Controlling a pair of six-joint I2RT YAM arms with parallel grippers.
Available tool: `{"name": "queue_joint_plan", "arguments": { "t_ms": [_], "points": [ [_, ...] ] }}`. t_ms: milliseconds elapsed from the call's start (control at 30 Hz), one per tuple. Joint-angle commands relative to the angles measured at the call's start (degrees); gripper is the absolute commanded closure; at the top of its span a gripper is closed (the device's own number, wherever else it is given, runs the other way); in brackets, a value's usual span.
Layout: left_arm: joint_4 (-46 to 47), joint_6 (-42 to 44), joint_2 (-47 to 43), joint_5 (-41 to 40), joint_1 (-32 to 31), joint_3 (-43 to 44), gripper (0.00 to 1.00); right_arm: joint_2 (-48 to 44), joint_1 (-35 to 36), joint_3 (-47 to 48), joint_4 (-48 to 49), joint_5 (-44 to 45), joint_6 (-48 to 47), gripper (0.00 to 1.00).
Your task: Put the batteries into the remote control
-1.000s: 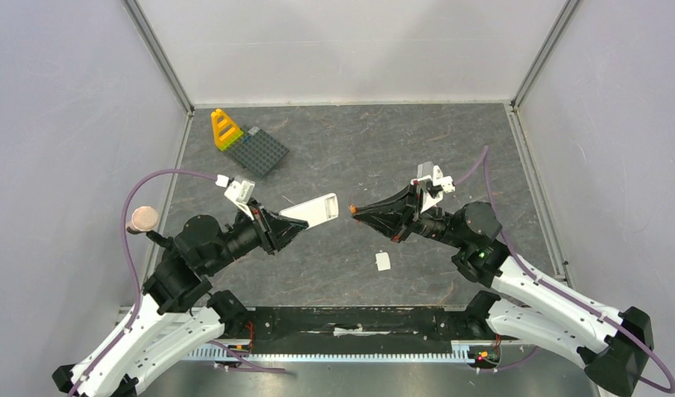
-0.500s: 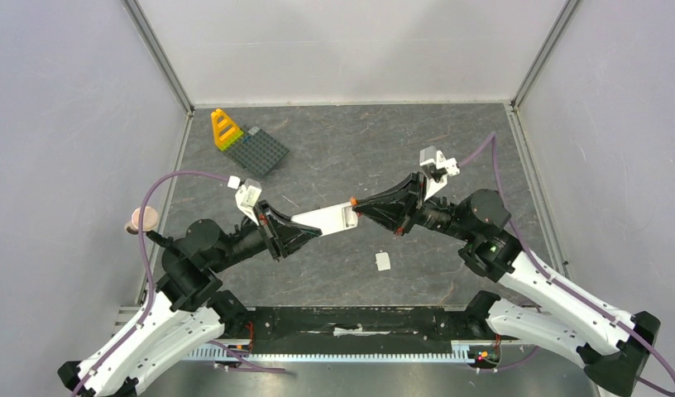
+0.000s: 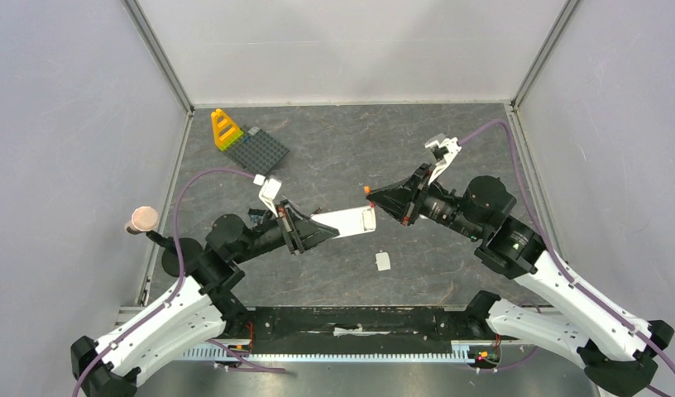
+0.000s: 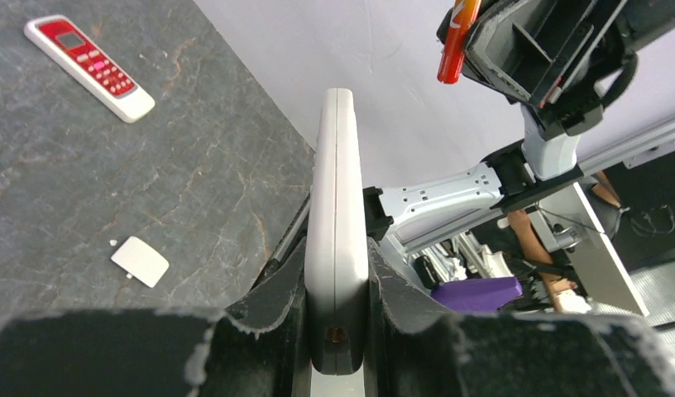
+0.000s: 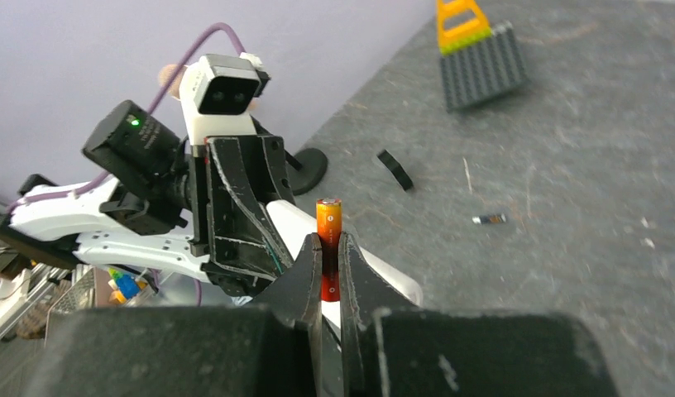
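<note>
From above, the left arm has swung further right than half a second ago, carrying the white remote control toward the middle of the worktop. The remote now lies nearly level instead of slanting up to the right. The right arm has drawn back up and to the right. Its orange battery, which met the remote's tip half a second ago, now sits just above and apart from the remote's far end. The left end effector is clamped on the remote's near end, with the forearm stretched low and pointing right. The right end effector is pinched on the battery, its forearm angled up-left from a raised elbow. A small white cover lies on the worktop below them, where it lay before. A grey baseplate and a yellow piece rest at the far left corner.

In the left wrist view, the remote stands edge-on between the two fingers, squeezed from both sides. The battery hangs at the upper right, gripped by the other arm's tip. A red remote lies flat on the worktop at the upper left.

In the right wrist view, the battery stands upright, nipped at its lower half between closed fingertips, with the white remote right behind it.
</note>
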Motion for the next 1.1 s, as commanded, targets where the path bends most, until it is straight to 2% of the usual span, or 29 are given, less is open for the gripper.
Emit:
{"name": "queue_joint_plan", "arguments": {
  "t_ms": [0, 100, 200, 467, 1067],
  "points": [
    [4.0, -6.0, 1.9, -3.0, 0.1, -0.1, 0.98, 2.1, -0.1, 5.2, -14.8, 5.8, 3.5, 0.95],
    [-1.8, -7.4, 2.6, -8.9, 0.1, 0.2, 0.98, 4.7, -0.2, 6.7, -22.0, 6.8, 6.6, 0.94],
    [-5.3, -10.5, 3.8, -12.4, 0.1, 0.0, 0.98, 6.3, -0.1, 4.1, -24.5, 5.8, 9.0, 0.94],
    [-6.2, -13.7, 6.6, -10.7, 0.1, -1.7, 0.98, 7.2, -0.1, -3.1, -21.7, 8.3, 14.1, 0.97],
    [-3.3, -12.3, 9.8, -5.9, 0.1, -2.7, 0.98, 15.0, -0.2, -2.9, -19.8, 6.5, 14.3, 0.96]
  ]
}}
